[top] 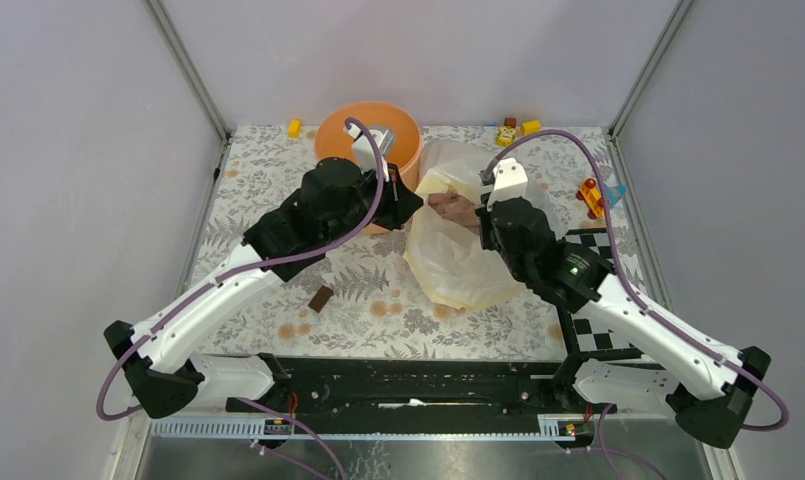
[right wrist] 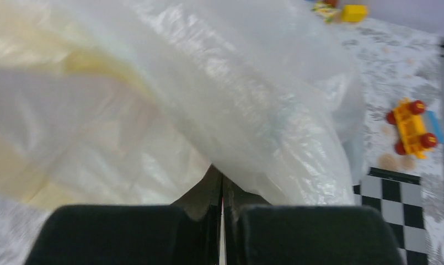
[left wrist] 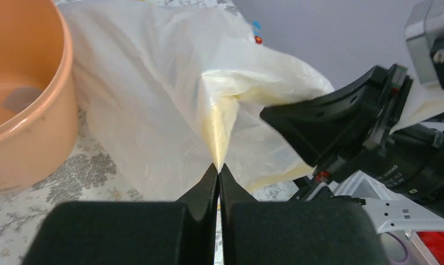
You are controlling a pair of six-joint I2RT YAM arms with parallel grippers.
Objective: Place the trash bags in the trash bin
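Leftmost, a small brown block (top: 321,299) lies on the flowered table cover (top: 268,190), near the left arm. Farther back stands the trash bin (top: 328,130), upright with its mouth open. Just right of it, the left gripper (left wrist: 218,168) has its fingers pressed together on a fold of the cream-yellow bag (left wrist: 219,127), the film rising in a peak from the tips. The heap of bags is held up above the table to the right of the bin, outside it. The pale-pink trash bag (top: 450,207) shows only as a pinkish patch in that heap, between the two grippers; its outline cannot be made out. Right of it, the right gripper (right wrist: 220,179) is closed as well, with the clear whitish bag (right wrist: 252,83) gathered at its tips and billowing above them. Far right, a yellow toy car (right wrist: 410,126) rests beside a checkerboard (right wrist: 401,204).
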